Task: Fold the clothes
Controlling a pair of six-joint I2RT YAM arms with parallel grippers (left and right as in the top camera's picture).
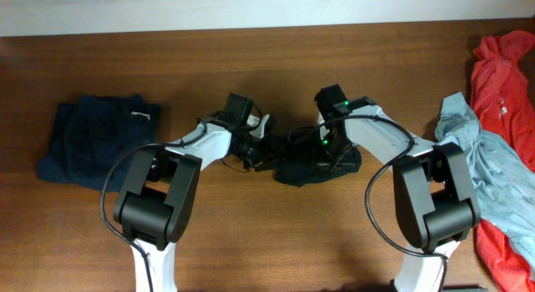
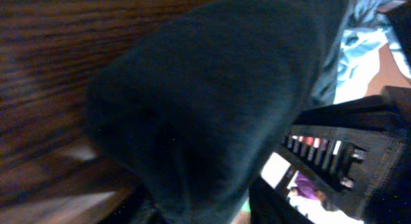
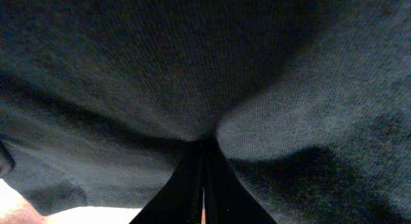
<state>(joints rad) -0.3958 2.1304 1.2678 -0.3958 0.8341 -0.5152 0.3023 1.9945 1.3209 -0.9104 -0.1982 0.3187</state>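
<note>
The black shirt (image 1: pixel 311 168) lies bunched in a small heap at the table's middle. At the heap's left edge my left gripper (image 1: pixel 261 155) has its jaws either side of a gathered fold. In the left wrist view the dark cloth (image 2: pixel 212 89) fills the middle of the frame and narrows down into the left gripper (image 2: pixel 192 208). My right gripper (image 1: pixel 331 155) is over the heap's top right. In the right wrist view its fingers (image 3: pixel 192 185) are pressed together, and the cloth (image 3: pixel 192 57) puckers at the right gripper (image 3: pixel 203 147).
A folded dark navy garment (image 1: pixel 94 141) with a white label (image 1: pixel 144 115) lies at the left. A red-orange garment (image 1: pixel 501 66) and a pale grey-blue one (image 1: pixel 485 171) are piled at the right edge. Bare wood table (image 1: pixel 276 242) shows in front.
</note>
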